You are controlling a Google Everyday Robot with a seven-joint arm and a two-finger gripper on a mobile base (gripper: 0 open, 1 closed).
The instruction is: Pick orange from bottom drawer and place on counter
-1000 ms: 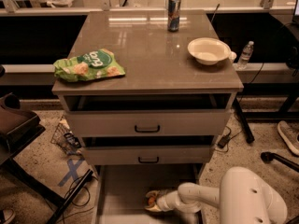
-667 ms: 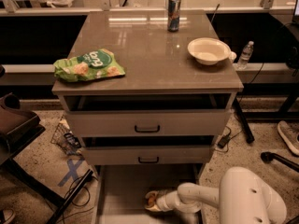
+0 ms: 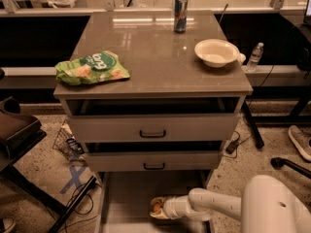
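Note:
The orange (image 3: 156, 207) is a small round fruit low in the bottom drawer (image 3: 126, 198), a pale flat tray pulled out under the cabinet. My gripper (image 3: 156, 208) reaches in from the right on a white arm, its fingers around the orange. The counter (image 3: 150, 57) is the glossy grey-brown slab on top of the cabinet, well above the gripper.
On the counter lie a green snack bag (image 3: 91, 67) at the left, a cream bowl (image 3: 216, 52) at the right and a can (image 3: 180, 14) at the back. Two grey drawers with black handles (image 3: 152, 134) stand slightly open. A dark chair (image 3: 14, 130) is at the left.

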